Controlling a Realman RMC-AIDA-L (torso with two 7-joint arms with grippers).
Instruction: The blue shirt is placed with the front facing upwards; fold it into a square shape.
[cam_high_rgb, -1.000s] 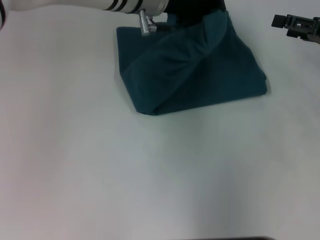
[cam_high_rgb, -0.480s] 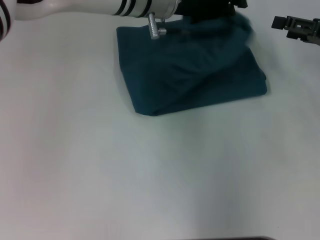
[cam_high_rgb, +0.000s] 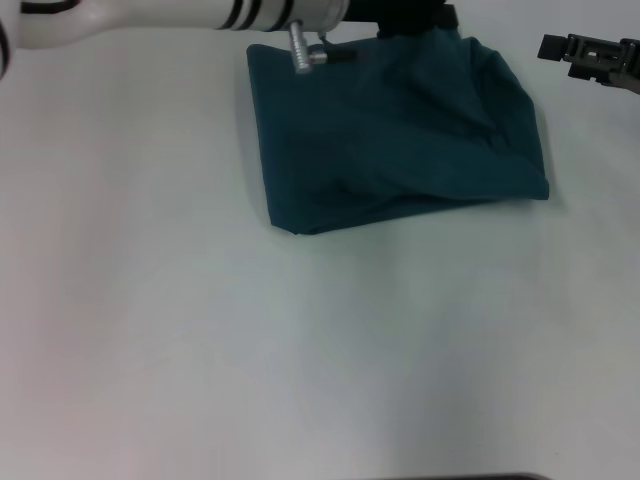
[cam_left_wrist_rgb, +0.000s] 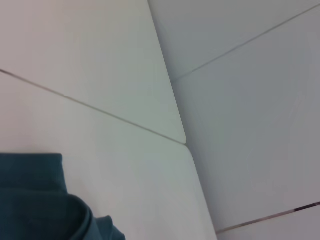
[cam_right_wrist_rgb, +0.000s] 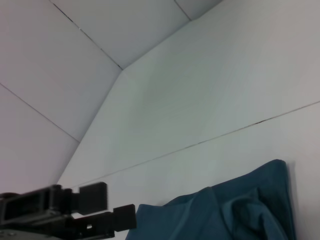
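1. Placement: lying as a rough square on the table (cam_high_rgb: 300, 350), the blue shirt (cam_high_rgb: 400, 140) sitting close to the far edge and somewhat toward the right edge, plain side showing, no lettering visible.
2. Reaching across from the left edge and hanging over the shirt's far hem: left end effector (cam_high_rgb: 405, 15), mostly cut off in the head view, so not possible to tell whether gripping cloth or free.
3. Waiting near the far right corner, apart from the shirt: right end effector (cam_high_rgb: 552, 47), fingers spread and holding nothing.
4. Judging the step in hand: probably laying down or letting go of the last fold, with only tidying remaining.
5. Doing it well: lowering the far hem flat before letting go rather than dropping it; drawing lightly toward the far edge to take out slack.
6. Watching the raised ridge (cam_high_rgb: 490, 100) running down the side nearest the right edge, and pressing or smoothing it so the outline reads square.
7. Avoiding dragging the lower layers, since the near-left corner is already looking neat.
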